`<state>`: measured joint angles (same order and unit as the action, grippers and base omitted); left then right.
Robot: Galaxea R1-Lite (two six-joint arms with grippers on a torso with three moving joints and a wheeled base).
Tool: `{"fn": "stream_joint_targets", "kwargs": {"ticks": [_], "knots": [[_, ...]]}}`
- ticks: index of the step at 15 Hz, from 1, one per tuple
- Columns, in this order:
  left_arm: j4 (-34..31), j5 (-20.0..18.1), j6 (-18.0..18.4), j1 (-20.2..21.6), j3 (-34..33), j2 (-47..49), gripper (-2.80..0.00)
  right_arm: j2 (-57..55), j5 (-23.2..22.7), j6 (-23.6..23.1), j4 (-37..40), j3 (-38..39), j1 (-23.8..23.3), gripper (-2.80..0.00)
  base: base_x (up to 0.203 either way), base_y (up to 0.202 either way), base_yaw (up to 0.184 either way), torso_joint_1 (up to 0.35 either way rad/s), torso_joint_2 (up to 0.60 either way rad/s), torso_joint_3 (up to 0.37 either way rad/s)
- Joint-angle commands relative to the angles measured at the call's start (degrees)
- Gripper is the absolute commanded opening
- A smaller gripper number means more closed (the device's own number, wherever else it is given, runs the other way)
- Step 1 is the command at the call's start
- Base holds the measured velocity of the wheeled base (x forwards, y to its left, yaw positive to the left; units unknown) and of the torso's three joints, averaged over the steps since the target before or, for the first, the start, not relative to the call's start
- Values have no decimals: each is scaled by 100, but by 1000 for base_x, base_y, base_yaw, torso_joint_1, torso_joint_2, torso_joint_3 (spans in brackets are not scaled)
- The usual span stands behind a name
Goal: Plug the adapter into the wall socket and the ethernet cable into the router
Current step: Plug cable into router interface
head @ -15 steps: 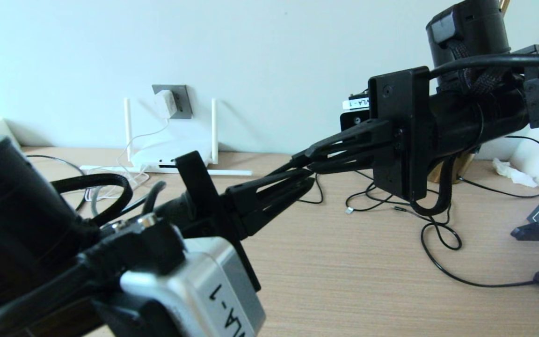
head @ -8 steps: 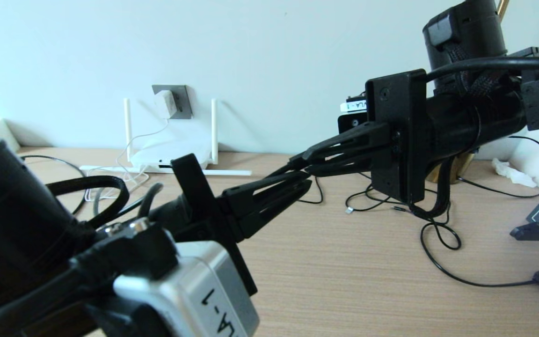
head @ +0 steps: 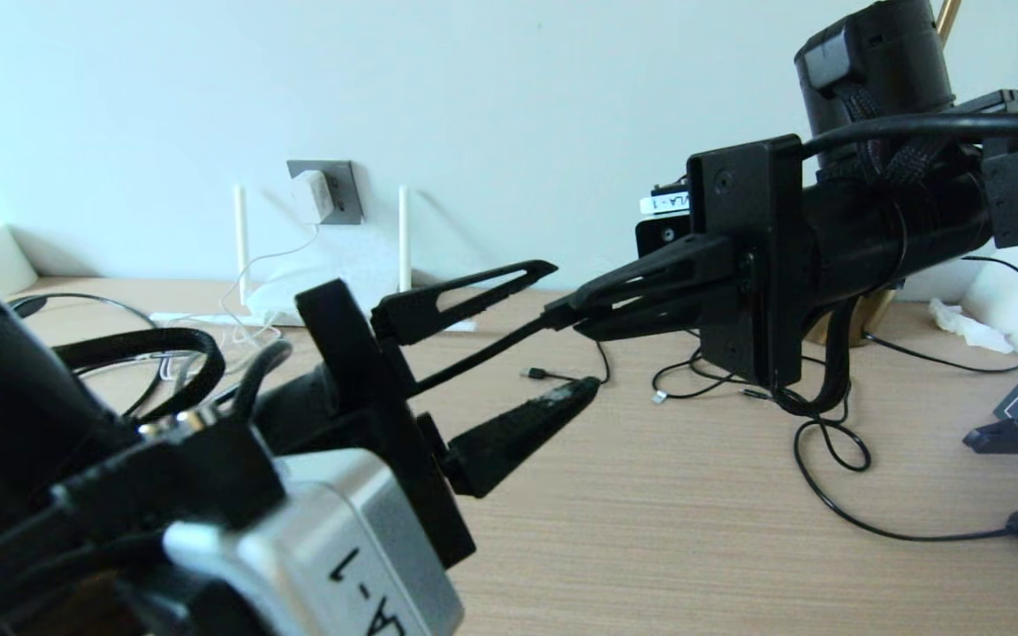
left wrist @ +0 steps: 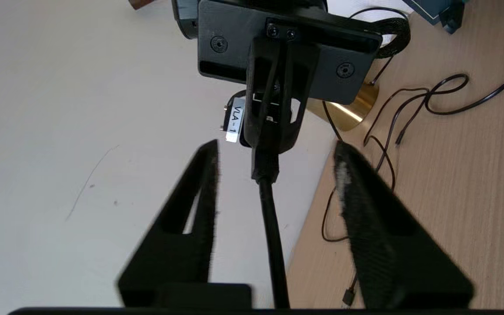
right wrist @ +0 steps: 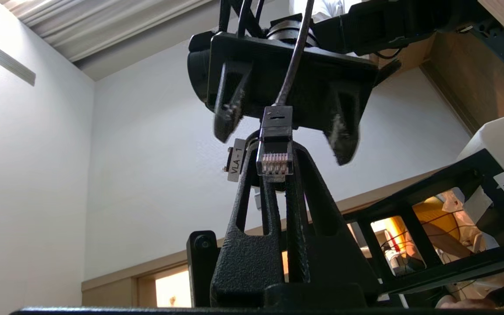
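Okay, I've got the ethernet cable pinched in my right gripper, jaws closed on the plug, clear clip end sticking out past the tips toward the wrist camera. My left gripper sits just beside it with its jaws spread apart, cable running between them but not touched in the left wrist view, so the right one carries it alone.

The adapter already sits in the wall socket, white cord hanging down, so I judge that half done.

What matters next: the router lies on the desk against the wall, below the socket, well apart from the plug and off to the left and further back in the head view. Its ports I can't make out, partly hidden behind my left arm. The plug's long axis runs along the right fingers, clear end pointing back toward the palm, away from the router. The left arm is nearer the router, but the right holds the plug, so I'd say the right has to reach across.
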<state>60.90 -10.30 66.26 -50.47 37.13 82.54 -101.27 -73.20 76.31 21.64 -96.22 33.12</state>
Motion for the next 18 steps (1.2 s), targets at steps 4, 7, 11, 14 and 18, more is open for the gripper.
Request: {"fn": "stream_joint_targets", "kwargs": {"ticks": [4,7,11,14,18], "knots": [[28,2,37,28,57,25,0,20,-45,42,7,42,63,-280,0,0,0,0,0,0],[33,8,37,37,42,16,0,72,-36,42,7,77,63,-280,0,0,0,0,0,0],[27,11,11,37,5,16,0,90,-36,41,7,109,63,-280,0,0,0,0,0,0],[27,5,10,37,-52,-10,-280,90,-36,33,-2,118,63,-280,0,0,0,0,0,0],[27,11,10,37,-48,-28,-280,90,-35,30,-2,121,63,-280,0,0,0,0,0,0]]}}
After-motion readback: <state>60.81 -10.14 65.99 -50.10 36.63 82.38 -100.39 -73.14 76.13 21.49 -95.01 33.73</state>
